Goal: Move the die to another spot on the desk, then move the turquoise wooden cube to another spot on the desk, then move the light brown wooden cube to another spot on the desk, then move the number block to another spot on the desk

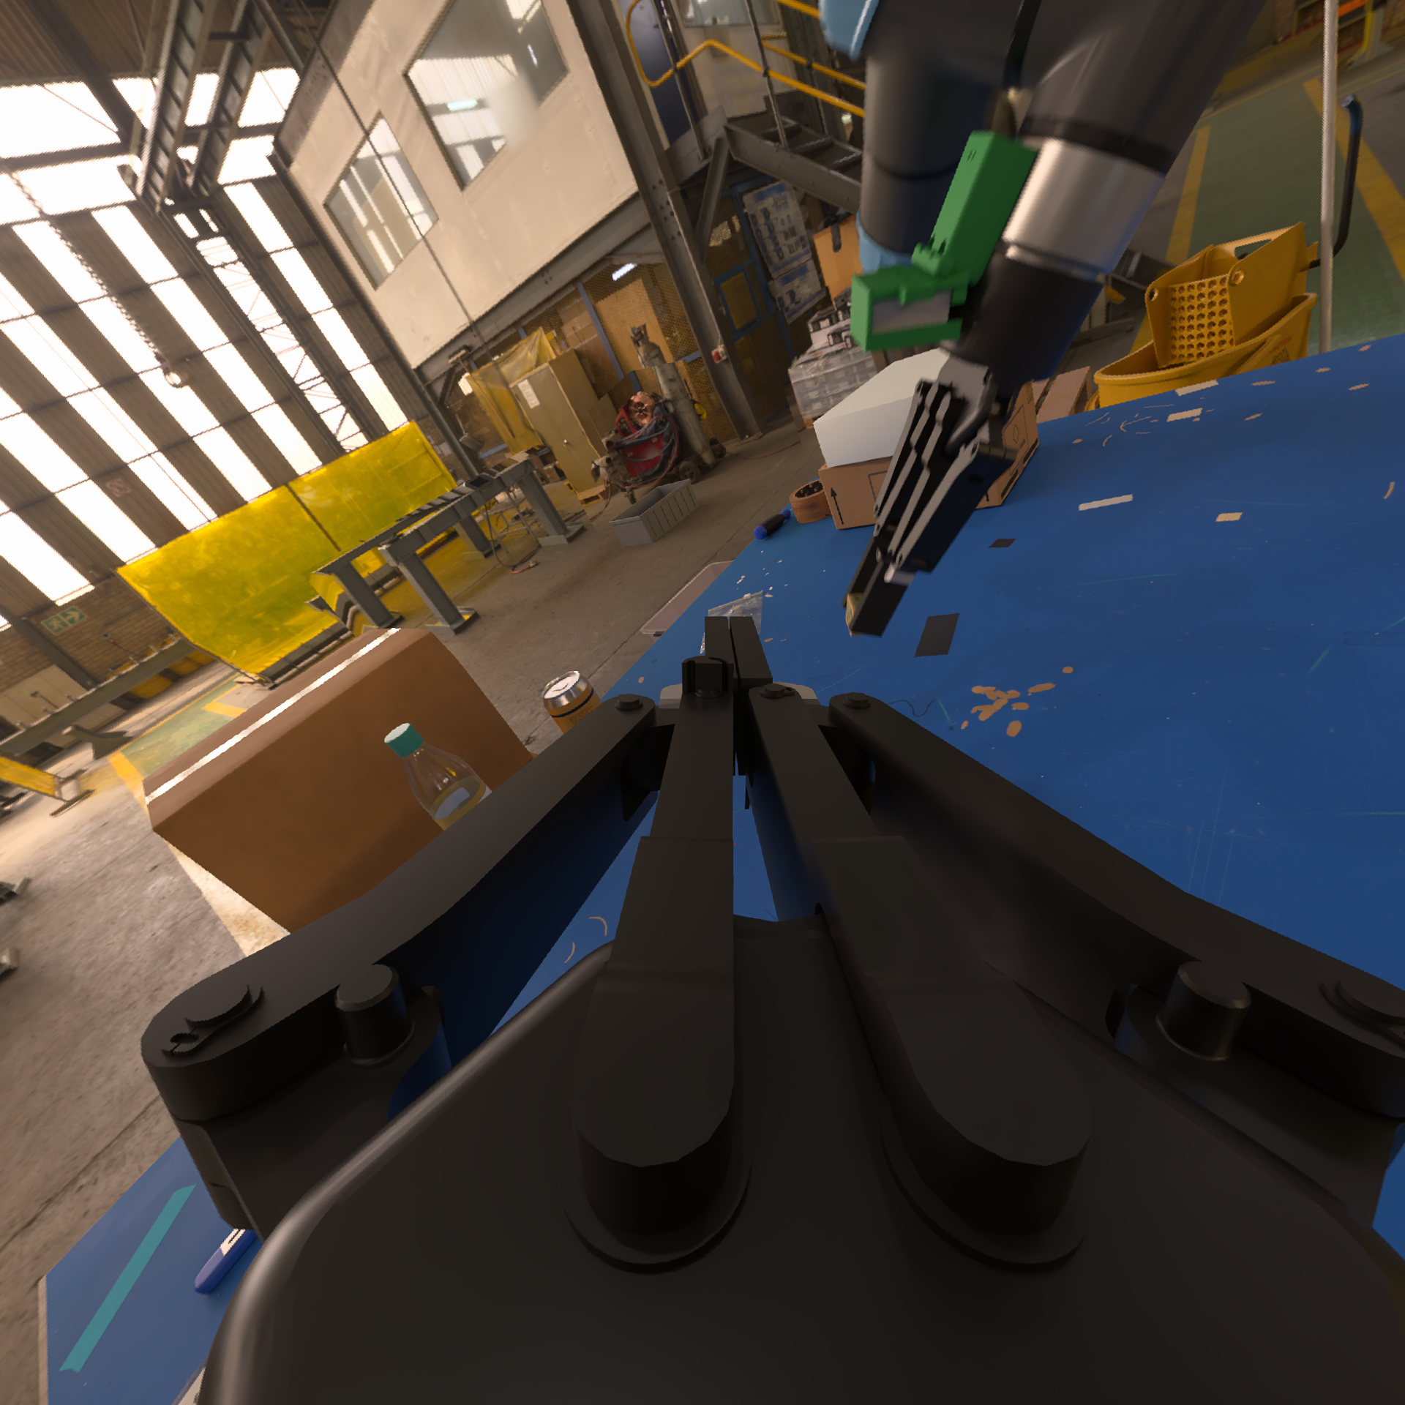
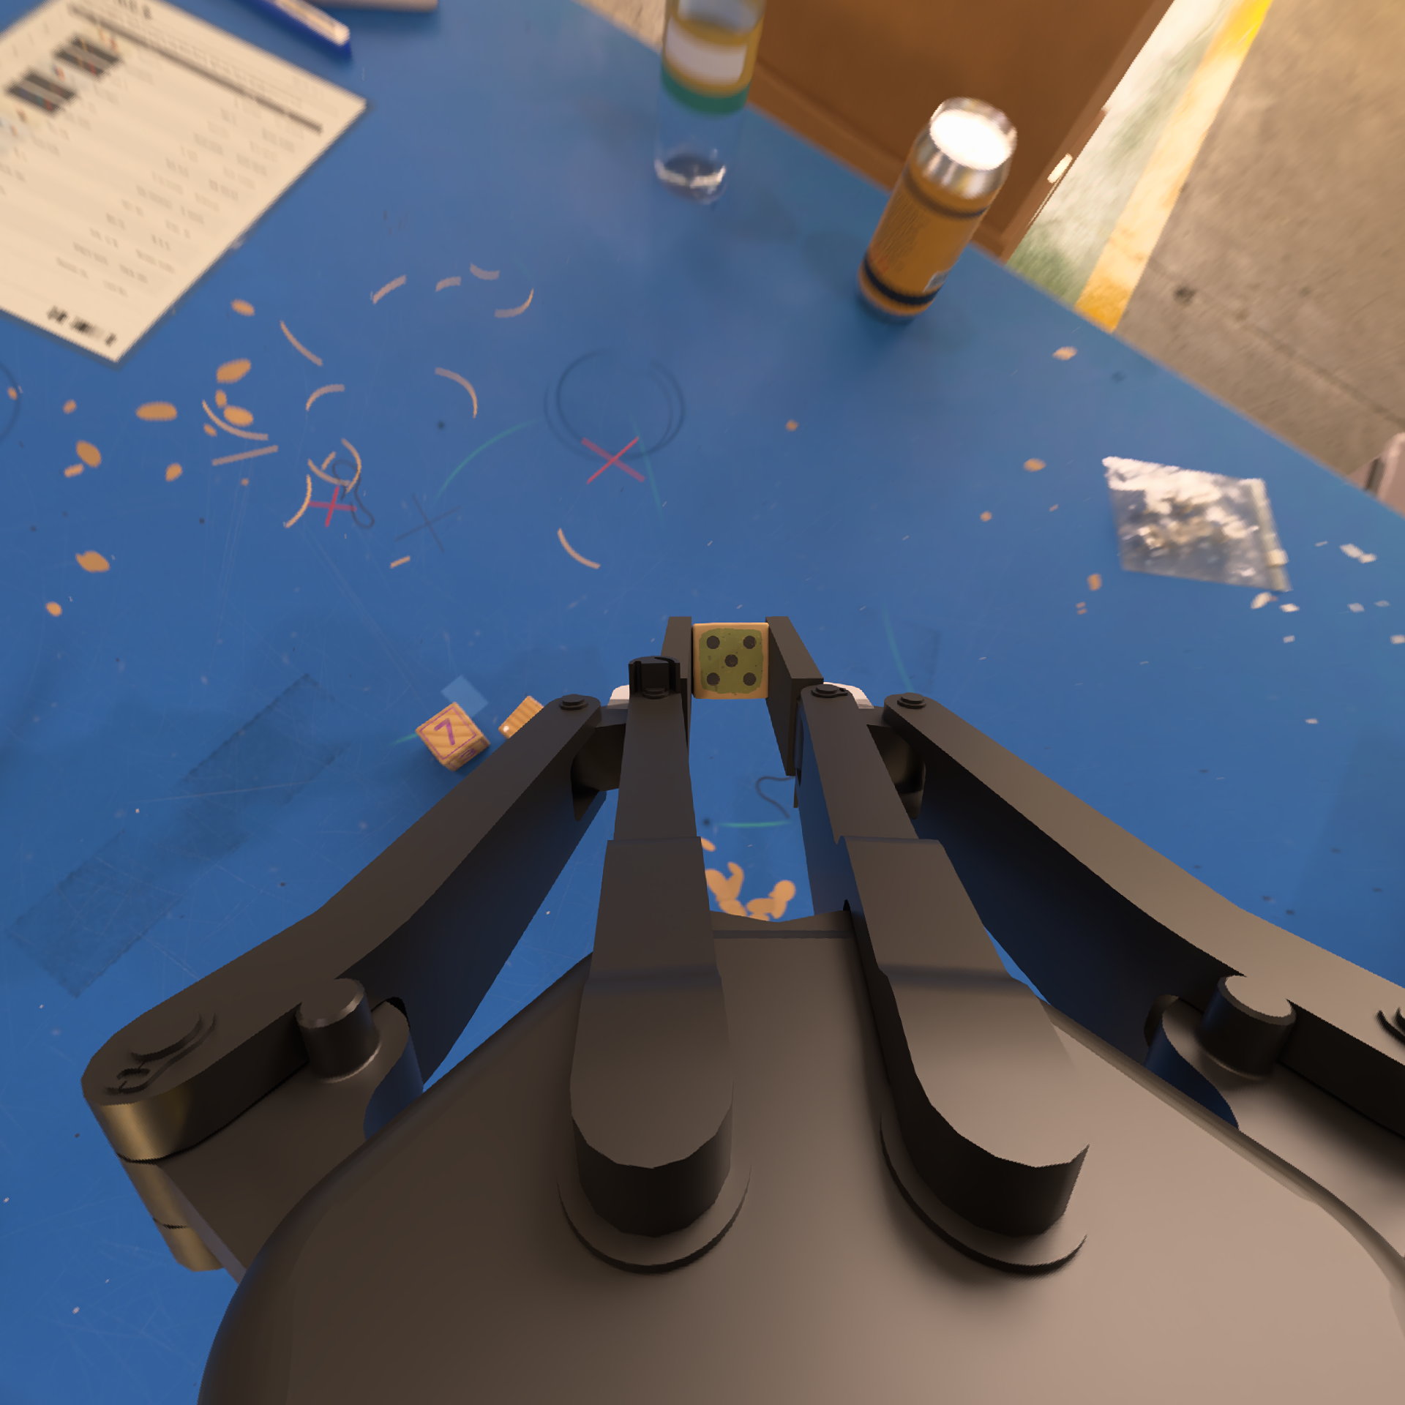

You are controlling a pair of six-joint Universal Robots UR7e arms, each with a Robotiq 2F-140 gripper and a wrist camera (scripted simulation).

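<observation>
Die [image 2: 730, 660] sits pinched in my right pincer [image 2: 730, 646], five-dot face toward me, above the blue table [image 2: 988, 684]. Number block [image 2: 450, 734] lies down left on the table. My left pincer [image 1: 731, 637] is pressed together, holding nothing.

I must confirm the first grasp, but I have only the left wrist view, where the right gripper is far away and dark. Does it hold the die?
Observer: Yes. In the right wrist view the right gripper is shut on the die, one finger on each side.
Operator: Where is the number block?
Observer: The number block lies on the desk, left of the fingers and apart from them.
Operator: Is anything near it?
Observer: The light brown cube sits beside it, partly hidden by the gripper's linkage.
</observation>
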